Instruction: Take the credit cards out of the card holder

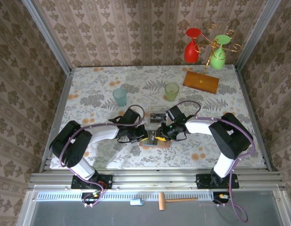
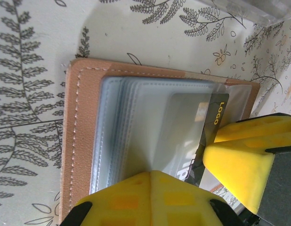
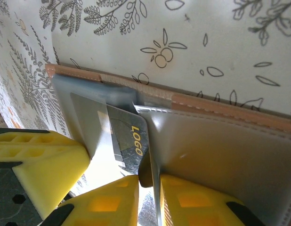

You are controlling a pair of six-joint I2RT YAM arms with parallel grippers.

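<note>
The right hand (image 3: 148, 188) is closing beside the credit card (image 3: 129, 143) jutting toward it from the card holder (image 2: 82, 141), pinned by the pressed-together left hand (image 2: 150, 193).

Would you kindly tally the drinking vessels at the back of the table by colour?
Red: 1, the red wine glass
Green: 2, the green wine glass and the green cup
Teal: 1, the teal cup
Total: 4

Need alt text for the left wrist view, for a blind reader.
A black plastic card marked LOGO sticks partway out of the open salmon-pink card holder's grey-blue pockets, beside the right gripper's yellow fingers. The left gripper sits over the pockets.
</note>
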